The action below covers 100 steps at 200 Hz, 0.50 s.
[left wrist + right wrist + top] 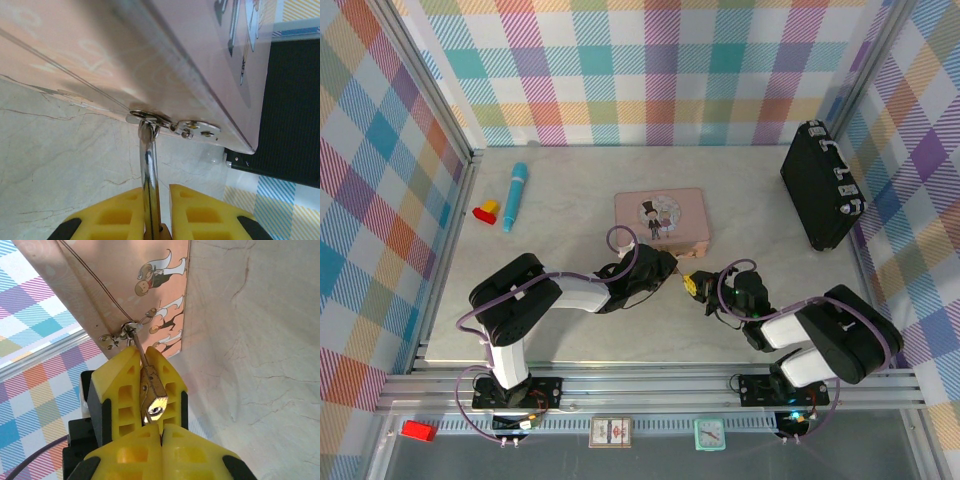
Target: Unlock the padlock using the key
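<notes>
A small, blocky brass padlock (152, 397) hooks its thin shiny shackle (148, 165) through the metal hasp (192, 129) at the smooth pink tin (120, 265)'s five o'clock corner. The left claw (160, 200) pinches it between ribbed yellow fingers (120, 385). The right claw (161, 432) sits clenched at its keyhole end.

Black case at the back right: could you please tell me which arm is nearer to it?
Right. The right arm sits in front of the black case; the left arm reaches in from the far left, its jaws ending beside the pink tin.
</notes>
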{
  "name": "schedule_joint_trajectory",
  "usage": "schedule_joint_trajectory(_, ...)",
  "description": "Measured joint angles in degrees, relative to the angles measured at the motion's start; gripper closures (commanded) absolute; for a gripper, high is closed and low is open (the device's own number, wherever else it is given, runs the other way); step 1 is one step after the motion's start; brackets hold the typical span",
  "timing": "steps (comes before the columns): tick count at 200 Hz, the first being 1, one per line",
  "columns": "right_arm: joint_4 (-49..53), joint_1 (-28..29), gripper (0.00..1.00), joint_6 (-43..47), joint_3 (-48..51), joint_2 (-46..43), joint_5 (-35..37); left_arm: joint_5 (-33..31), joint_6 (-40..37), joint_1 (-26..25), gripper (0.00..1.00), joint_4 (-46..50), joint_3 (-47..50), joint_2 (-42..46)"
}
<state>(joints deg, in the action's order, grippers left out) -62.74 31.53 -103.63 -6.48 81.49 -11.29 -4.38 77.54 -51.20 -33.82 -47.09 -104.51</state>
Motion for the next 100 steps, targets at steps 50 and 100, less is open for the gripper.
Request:
schedule_joint_trajectory(50,7.6,0.0,1.0,1.9,0.0,-8.9,1.0,0.0,0.0,0.0,1.0,0.0,0.0,0.0)
schedule_joint_trajectory(100,11.0,0.0,1.0,2.8,0.0,-9.9,1.4,0.0,0.0,0.0,1.0,0.0,0.0,0.0)
